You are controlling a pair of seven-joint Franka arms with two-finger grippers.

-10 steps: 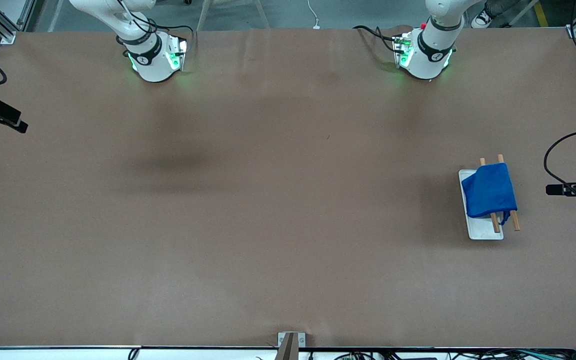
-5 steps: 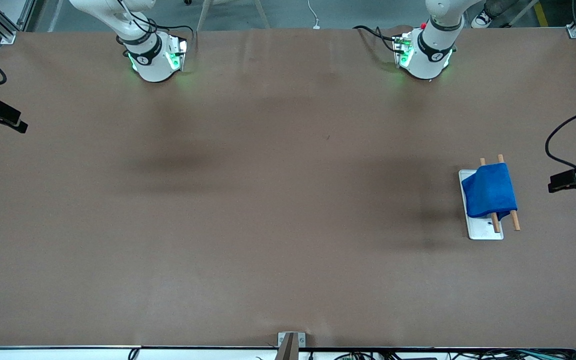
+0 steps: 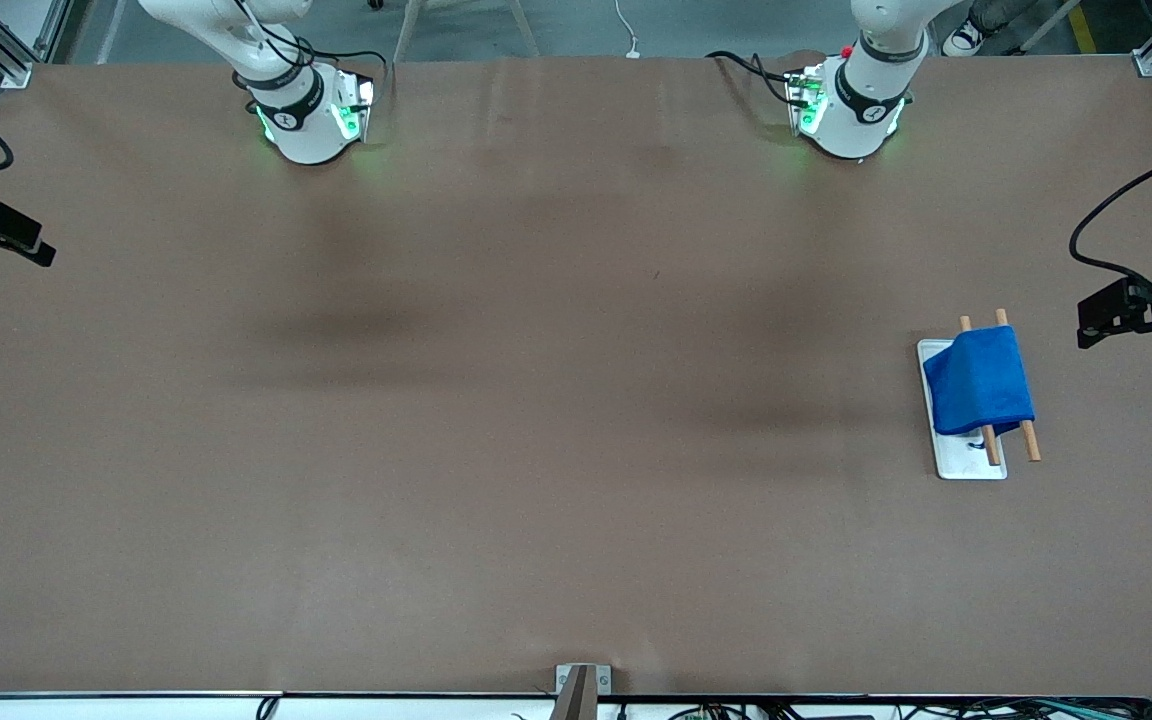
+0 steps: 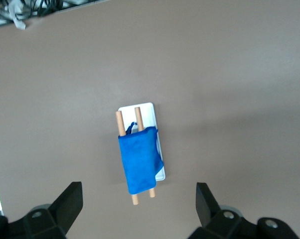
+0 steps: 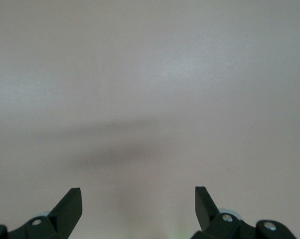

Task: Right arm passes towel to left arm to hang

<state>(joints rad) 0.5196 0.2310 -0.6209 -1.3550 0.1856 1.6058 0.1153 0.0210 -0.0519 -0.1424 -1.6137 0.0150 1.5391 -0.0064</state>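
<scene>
Below the left gripper [image 4: 139, 206], whose jaws are standing wide apart and empty, the towel [image 3: 978, 382] is lying draped over two wooden rods [image 3: 1028, 438] on a white tray [image 3: 966, 461], a bright blue folded cloth with a small loop at one end. The right gripper [image 5: 138, 208] is hanging with jaws apart over bare brown table [image 3: 536, 400], well apart from the towel.
</scene>
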